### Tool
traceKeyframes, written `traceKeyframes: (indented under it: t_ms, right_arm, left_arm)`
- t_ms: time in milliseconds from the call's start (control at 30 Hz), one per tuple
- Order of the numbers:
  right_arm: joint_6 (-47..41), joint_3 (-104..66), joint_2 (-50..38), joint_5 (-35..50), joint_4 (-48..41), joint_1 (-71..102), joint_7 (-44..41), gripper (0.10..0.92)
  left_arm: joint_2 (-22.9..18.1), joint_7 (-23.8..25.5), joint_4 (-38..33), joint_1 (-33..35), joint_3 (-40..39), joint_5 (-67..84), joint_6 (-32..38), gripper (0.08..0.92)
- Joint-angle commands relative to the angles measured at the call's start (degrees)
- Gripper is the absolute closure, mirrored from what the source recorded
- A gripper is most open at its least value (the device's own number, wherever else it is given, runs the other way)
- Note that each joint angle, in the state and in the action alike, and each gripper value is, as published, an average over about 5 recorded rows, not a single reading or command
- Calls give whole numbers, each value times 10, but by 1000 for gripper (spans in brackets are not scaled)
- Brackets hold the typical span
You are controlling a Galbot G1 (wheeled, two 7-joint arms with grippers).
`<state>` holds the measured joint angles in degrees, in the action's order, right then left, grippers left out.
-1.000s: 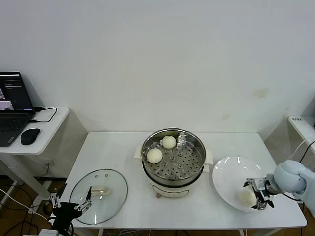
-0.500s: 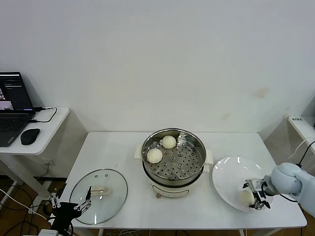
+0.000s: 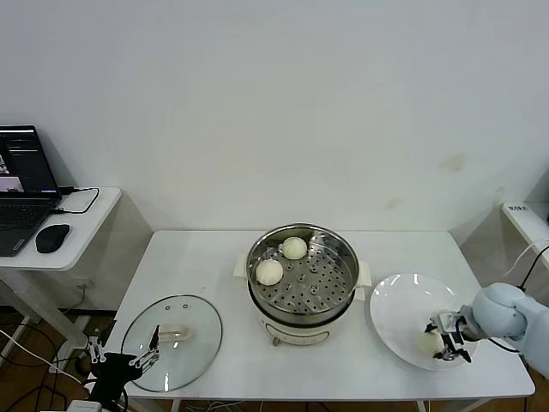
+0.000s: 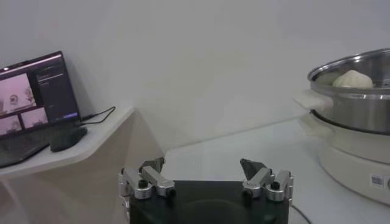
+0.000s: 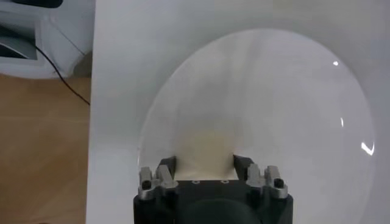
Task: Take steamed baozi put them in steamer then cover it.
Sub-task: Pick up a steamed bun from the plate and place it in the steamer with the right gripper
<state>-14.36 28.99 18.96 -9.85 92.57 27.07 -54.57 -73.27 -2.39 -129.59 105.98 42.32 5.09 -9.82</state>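
The right gripper (image 3: 448,340) was clamped on a baozi (image 5: 205,150) on the plate (image 3: 403,305), right of the steamer (image 3: 302,273), ready to carry it. The left gripper (image 4: 206,177) waited with fingers apart.

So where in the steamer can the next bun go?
The steamer tray is bare across its front and right side. Two baozi crowd its back left. The plate is bare too, except its front right, where the right gripper closes on another bun.
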Motion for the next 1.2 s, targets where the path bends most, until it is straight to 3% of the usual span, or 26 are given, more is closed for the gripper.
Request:
traceKeyframes:
  t_ms: [33, 467, 900, 1200]
  right_arm:
    - [-5, 20, -11, 35, 14, -92, -20, 431]
    - [-32, 146, 7, 175, 30, -417, -53, 425]
    - [-43, 347, 208, 253, 41, -650, 0, 423]
    - [61, 407, 319, 237, 18, -621, -8, 423]
  left_arm:
    - [2, 0, -1, -2, 0, 0, -1, 177]
    - [8, 1, -8, -6, -4, 2, -2, 177]
    - [1, 0, -11, -4, -3, 2, -1, 177]
    - [-6, -1, -14, -5, 4, 4, 0, 177]
